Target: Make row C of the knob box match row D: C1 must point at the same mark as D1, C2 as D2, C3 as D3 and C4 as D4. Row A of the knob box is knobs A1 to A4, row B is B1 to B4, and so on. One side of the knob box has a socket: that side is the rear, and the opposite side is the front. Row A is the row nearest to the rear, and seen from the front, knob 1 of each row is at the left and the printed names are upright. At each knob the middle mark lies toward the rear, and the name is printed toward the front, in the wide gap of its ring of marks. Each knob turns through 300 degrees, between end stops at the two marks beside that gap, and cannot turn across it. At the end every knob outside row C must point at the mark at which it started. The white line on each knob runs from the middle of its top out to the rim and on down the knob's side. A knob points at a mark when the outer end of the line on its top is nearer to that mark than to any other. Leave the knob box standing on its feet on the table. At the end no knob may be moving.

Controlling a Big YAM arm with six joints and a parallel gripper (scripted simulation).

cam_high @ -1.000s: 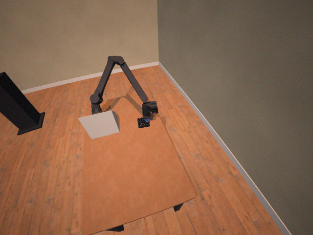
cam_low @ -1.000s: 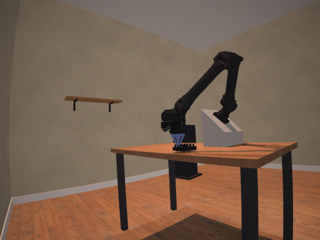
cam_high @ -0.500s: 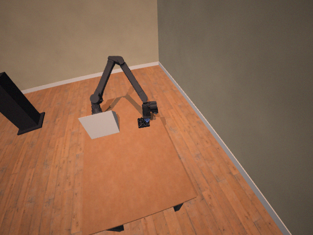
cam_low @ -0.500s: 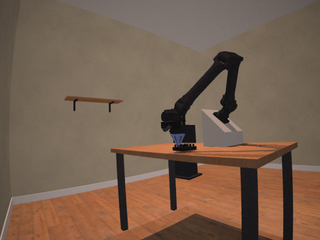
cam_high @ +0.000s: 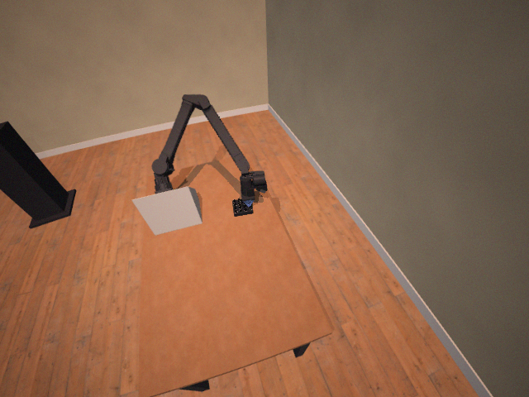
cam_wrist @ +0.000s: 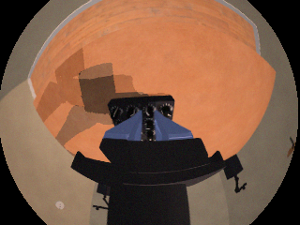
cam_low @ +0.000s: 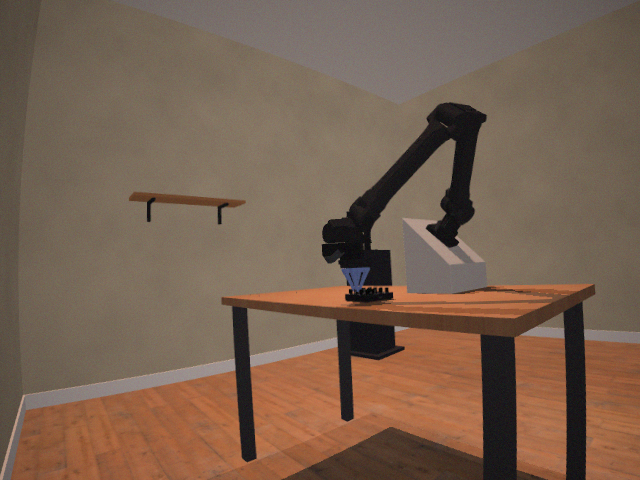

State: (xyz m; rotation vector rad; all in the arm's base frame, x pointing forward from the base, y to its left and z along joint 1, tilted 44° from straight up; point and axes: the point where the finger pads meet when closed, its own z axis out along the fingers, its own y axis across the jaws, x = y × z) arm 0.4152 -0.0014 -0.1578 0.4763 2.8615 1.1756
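Right, arm (cam_high: 224, 137) (cam_low: 408, 160) is folded in a high inverted V: 1 link climbs from the shoulder end by the pale wedge-shaped block (cam_high: 169, 211) (cam_low: 426, 263), the elbow is the highest point, and the other link slopes down to the wrist. Wrist is bent so the tool (cam_high: 247, 204) (cam_low: 357, 290) (cam_wrist: 148, 113) points down at the knob box (cam_high: 243, 213) (cam_low: 369, 297) (cam_wrist: 141, 101).

Tool state: narrow, with a small gap between its 2 blue fingers. Tips are down at knob level over the box. Can't tell whether they grip a knob or just straddle it; knob tops are too small to read there.

Box sits flat on the desk (cam_high: 226, 277) (cam_low: 439, 316) (cam_wrist: 192, 61), near 1 long edge and apart from the block. Wrist view has 4 knobs in the row farthest from the tool body, plus more knobs of 1 column in the gap between the fingers. Fingers and tool body hide much of the rest. Can't read the printed names or confirm row C against row D from these views.

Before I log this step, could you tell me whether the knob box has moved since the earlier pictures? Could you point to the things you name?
No, the knob box (cam_high: 242, 208) (cam_low: 369, 296) (cam_wrist: 142, 101) shows no visible shift, judged against the white sloped block (cam_high: 167, 211) (cam_low: 426, 268) in the top view.
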